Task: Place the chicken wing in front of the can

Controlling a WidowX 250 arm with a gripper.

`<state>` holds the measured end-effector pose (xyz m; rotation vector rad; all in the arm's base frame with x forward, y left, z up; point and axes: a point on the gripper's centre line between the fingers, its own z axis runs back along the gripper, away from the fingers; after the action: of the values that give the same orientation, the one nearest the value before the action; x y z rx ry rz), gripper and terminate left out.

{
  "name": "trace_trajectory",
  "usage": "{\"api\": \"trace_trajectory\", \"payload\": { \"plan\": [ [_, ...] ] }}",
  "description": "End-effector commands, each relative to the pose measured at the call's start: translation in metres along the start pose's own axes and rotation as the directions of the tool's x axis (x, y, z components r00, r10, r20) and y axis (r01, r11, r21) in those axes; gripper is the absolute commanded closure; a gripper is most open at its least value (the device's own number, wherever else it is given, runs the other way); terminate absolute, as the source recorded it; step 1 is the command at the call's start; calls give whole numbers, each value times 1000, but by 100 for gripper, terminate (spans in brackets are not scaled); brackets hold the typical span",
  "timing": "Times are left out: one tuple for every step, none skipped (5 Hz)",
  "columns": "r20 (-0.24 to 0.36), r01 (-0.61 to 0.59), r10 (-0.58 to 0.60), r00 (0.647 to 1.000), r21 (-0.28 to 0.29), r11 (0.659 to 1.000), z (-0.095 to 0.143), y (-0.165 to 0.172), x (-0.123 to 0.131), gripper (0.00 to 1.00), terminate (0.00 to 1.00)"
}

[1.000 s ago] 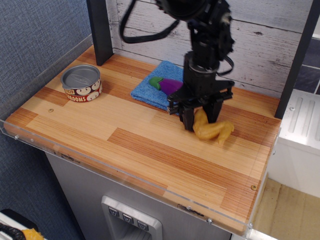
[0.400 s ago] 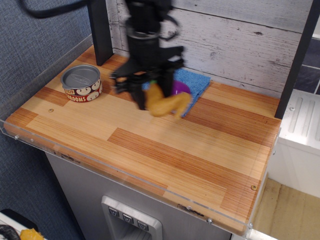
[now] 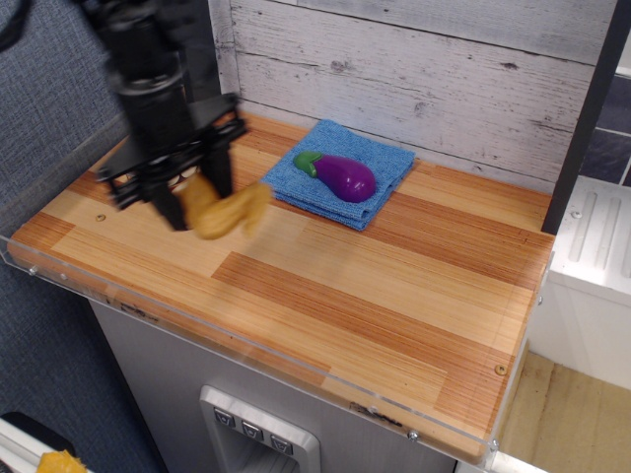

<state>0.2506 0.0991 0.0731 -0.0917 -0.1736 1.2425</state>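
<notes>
My gripper (image 3: 197, 200) is at the left of the table, shut on the yellow-tan chicken wing (image 3: 229, 212), which hangs from the fingers a little above the wood and sticks out to the right. The picture is blurred by motion. The can is hidden behind my gripper and arm at the far left.
A purple eggplant (image 3: 342, 175) with a green stem lies on a blue cloth (image 3: 385, 168) at the back middle. A dark post (image 3: 202, 49) stands at the back left. A clear plastic lip (image 3: 246, 350) runs along the table's front edge.
My gripper has carried the chicken wing from the right side, past the blue cloth, to the left of the table. It now covers the can, and the eggplant is uncovered.
</notes>
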Motion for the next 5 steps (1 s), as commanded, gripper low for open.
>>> {"api": "trace_trajectory", "payload": {
  "plan": [
    [120, -85, 79, 990, 53, 995, -14, 20, 24, 100, 0],
    [125, -102, 92, 988, 76, 992, -27, 26, 35, 100, 0],
    [155, -141, 122, 980, 124, 982, -31, 38, 44, 100, 0],
    [164, -158, 135, 977, 137, 978, -39, 48, 54, 100, 0],
    [171, -172, 144, 975, 161, 972, -46, 52, 58, 100, 0]
  ]
}}
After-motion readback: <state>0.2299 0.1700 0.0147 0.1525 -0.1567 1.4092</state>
